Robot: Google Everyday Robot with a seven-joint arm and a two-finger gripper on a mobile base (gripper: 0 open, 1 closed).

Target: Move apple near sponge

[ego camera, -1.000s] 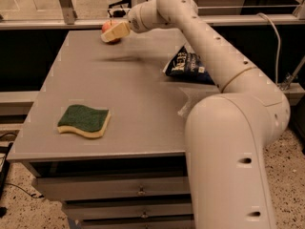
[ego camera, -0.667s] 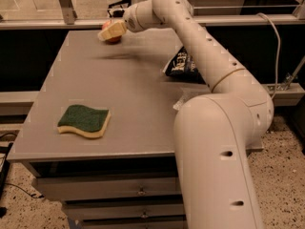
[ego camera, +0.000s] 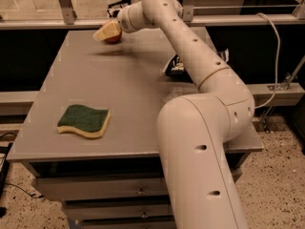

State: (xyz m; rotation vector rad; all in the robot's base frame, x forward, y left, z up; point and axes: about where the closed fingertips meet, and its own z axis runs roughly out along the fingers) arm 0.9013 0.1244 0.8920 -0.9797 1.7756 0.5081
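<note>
The apple (ego camera: 114,38) shows as a red-orange patch at the far left of the grey table (ego camera: 128,89), mostly covered by my gripper (ego camera: 107,32). The cream fingers (ego camera: 106,31) are open close to it and it sits on the tabletop, with a shadow beneath. The sponge (ego camera: 84,120), dark green on top over pale yellow foam, lies flat near the front left corner, far from the apple and the gripper.
A dark blue snack bag (ego camera: 174,67) lies at the table's right side, partly hidden behind my arm (ego camera: 190,56). My large white arm base (ego camera: 200,166) covers the front right. Metal rails run behind the table. Drawers sit below the front edge.
The gripper has shifted slightly to the left and towards the front. The sponge and the snack bag have not moved.
</note>
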